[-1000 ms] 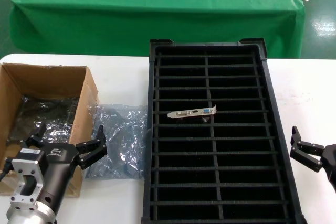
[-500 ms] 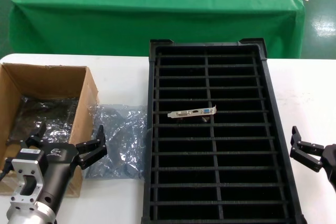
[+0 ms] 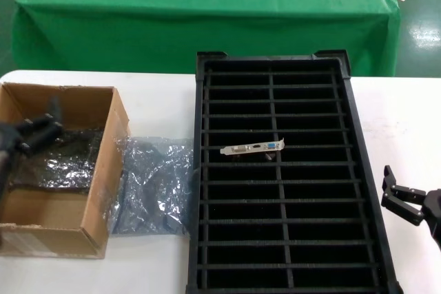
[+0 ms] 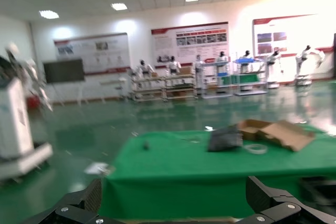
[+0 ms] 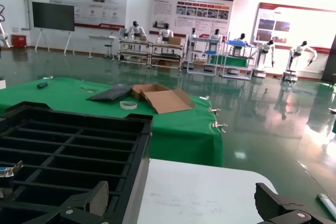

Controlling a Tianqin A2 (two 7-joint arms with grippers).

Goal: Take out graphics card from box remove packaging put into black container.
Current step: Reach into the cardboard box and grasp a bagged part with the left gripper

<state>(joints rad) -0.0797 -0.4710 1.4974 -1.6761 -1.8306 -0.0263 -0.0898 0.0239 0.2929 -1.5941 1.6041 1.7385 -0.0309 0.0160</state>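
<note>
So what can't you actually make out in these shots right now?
- Left gripper: motion-blurred over the box in the head view, so its fingertips are unclear there.
- Box contents: only dark crinkled packaging shows; any card inside is hidden.
- Graphics card: only its bracket shows; the tray slot hides the board.

We see the graphics card (image 3: 252,148), silver bracket up with a blue port, standing in a middle slot of the black container (image 3: 196,170), straddling its centre rib. The container is a long black tray of two slot columns. The brown box (image 3: 103,170) sits open to its left, dark shiny plastic inside. Crinkly grey-blue packaging (image 3: 155,184) lies flat between box and container, touching both.
</note>
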